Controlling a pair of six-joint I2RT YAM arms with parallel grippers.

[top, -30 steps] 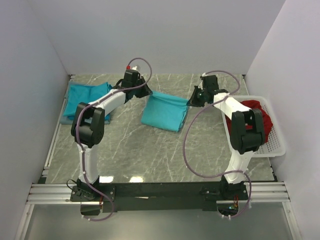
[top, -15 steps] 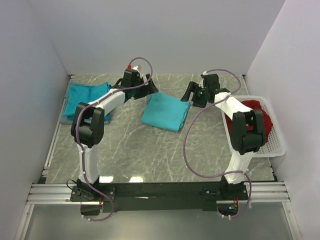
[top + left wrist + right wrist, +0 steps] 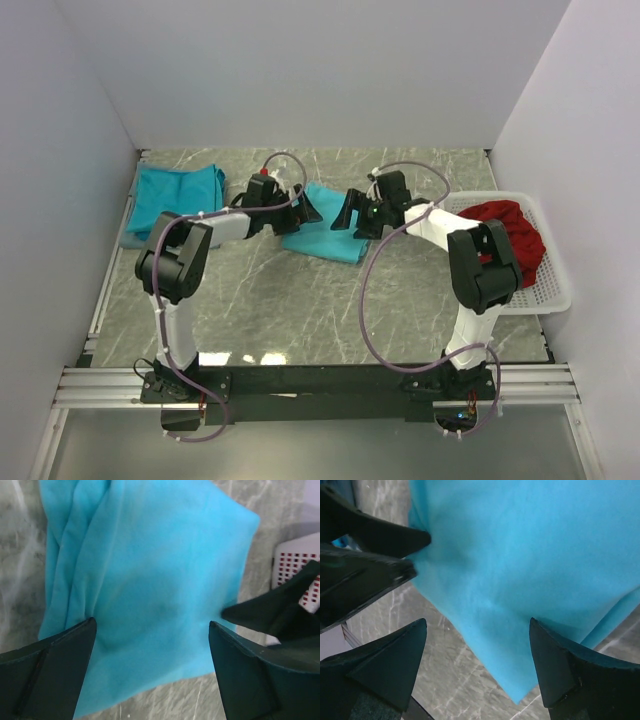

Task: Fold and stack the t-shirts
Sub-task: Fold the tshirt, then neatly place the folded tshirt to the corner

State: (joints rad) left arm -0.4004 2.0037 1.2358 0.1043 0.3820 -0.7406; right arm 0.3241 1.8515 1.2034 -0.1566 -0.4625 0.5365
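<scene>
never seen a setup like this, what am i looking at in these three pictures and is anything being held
These are two robot arms bolted at the near edge of a marble-patterned table, each ending in a two-finger gripper. The wide picture comes from a fixed camera above and behind the arms. The other two are close-ups from a small camera on each wrist, so the dark wedges at the bottom are that arm's own fingers.

A folded turquoise t-shirt lies in the middle of the table, and a second turquoise t-shirt lies at the back left. A white basket at the right holds red cloth.

The left gripper and the right gripper both stand open over the folded shirt. Neither holds anything.
</scene>
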